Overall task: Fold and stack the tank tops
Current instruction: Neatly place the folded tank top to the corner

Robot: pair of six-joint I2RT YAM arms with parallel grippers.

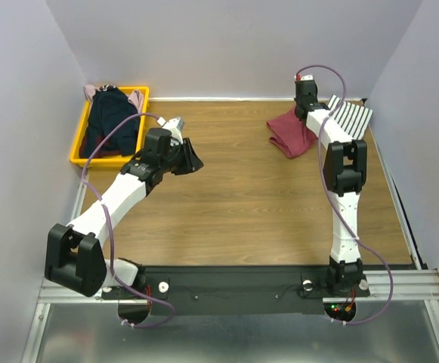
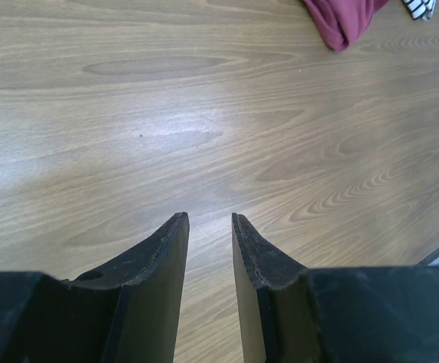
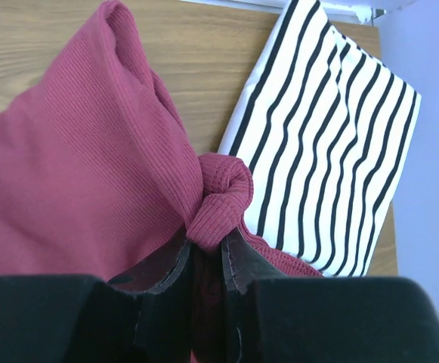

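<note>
Right end effector (image 3: 204, 251) is pinching a bunched fold of the dark red tank top (image 3: 75, 151), jaws clamped on the cloth. Left end effector (image 2: 209, 221) is hanging over bare wood with jaws apart, holding nothing.

Surface (image 1: 242, 204): the red top is folded and partly lifted at the far right. Its edge is touching, and seemingly overlapping, the folded striped tank top (image 3: 332, 144) in the far right corner. Yellow bin (image 1: 76, 148), far left, is holding a navy tank top (image 1: 113, 125) and a pale pink one (image 1: 135, 97), neither folded yet.

Risks, as judged:
- Dragging the red top may be catching the striped one and undoing its fold.
- Working with one arm could leave the red top bunched rather than flat.
- The pinch is taking only a small wad of ribbed cloth, so a pull could be slipping it free.
</note>
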